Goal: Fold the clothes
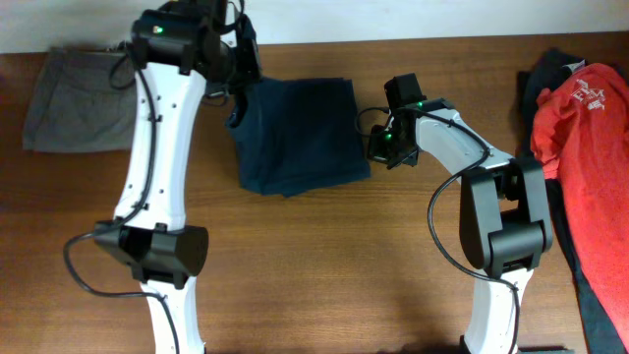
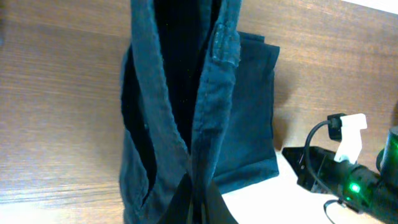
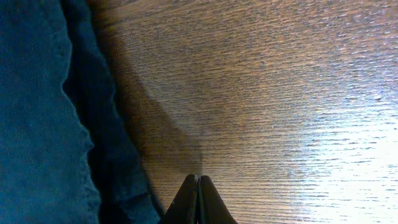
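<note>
One claw is meeting the navy shorts [image 1: 295, 133], which are lying on the table [image 1: 324, 246] at its far middle. At their far-left corner the left gripper [image 2: 196, 190] is pinching a seamed edge, lifting it. Just beside their right edge the right gripper [image 3: 198, 182] is hovering over bare wood, fingers pressed together, gripping nothing.

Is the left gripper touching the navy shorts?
Touching. The left wrist view shows the left gripper pinching a raised fold of the navy shorts.
</note>
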{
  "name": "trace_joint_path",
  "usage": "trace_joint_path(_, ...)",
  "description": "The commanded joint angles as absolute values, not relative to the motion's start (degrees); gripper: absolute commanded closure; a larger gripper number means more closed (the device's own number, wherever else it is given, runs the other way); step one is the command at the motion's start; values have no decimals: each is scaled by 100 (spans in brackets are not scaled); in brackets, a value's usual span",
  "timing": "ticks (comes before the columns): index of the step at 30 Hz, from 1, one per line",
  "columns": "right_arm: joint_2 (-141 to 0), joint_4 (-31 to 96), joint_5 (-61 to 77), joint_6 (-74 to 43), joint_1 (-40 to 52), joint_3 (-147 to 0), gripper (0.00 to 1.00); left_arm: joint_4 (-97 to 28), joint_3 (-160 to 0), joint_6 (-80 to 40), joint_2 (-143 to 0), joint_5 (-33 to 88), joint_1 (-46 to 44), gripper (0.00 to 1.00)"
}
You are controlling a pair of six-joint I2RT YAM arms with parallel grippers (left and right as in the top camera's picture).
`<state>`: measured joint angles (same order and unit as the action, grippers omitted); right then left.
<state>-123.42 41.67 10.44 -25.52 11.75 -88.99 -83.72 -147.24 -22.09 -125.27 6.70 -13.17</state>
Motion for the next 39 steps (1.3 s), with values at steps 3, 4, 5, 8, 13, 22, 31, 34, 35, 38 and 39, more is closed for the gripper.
trace_joint_path(3, -12427, 4117, 1094, -2602, 1347, -8882, 96, -8068, -14811, -2512, -12665, 755, -1608, 99)
trace_joint_path(4, -12427, 4112, 1098, -2602, 1354, -8882, 96, -7983, -14811, -2633, -12665, 753, -1678, 99)
trace_joint_path(5, -12427, 4112, 1118, -2602, 1354, -8882, 96, -7922, -14811, -2714, -12667, 751, -1730, 99)
trace_joint_path(8, -12427, 4112, 1267, -2602, 1354, -8882, 96, -7714, -14811, -2768, -12711, 753, -1896, 100)
trace_joint_path(13, -12427, 4130, 1297, -2600, 1354, -8882, 96, -7526, -14811, -2788, -12975, 755, -2147, 100)
trace_joint_path(22, -12414, 4268, 1175, -2604, 1293, -8886, 96, -7483, -14811, -2923, -13513, 777, -2327, 100)
trace_joint_path(31, -12293, 4890, 1376, -2294, 615, -9168, 96, -7089, -14811, -3079, -13513, 819, -2377, 99)
trace_joint_path(34, -12293, 4888, 1374, -2296, 604, -9161, 96, -6864, -14811, -3256, -13513, 814, -2504, 99)
trace_joint_path(35, -12293, 4888, 1374, -2296, 604, -9161, 96, -6807, -14811, -3256, -13513, 816, -2545, 99)
trace_joint_path(38, -12296, 4884, 1374, -2296, 602, -9157, 96, -6748, -14811, -3251, -13524, 703, -2655, 99)
trace_joint_path(39, -12300, 4884, 1372, -2294, 604, -9157, 96, -6770, -14811, -3253, -13533, 548, -2696, 99)
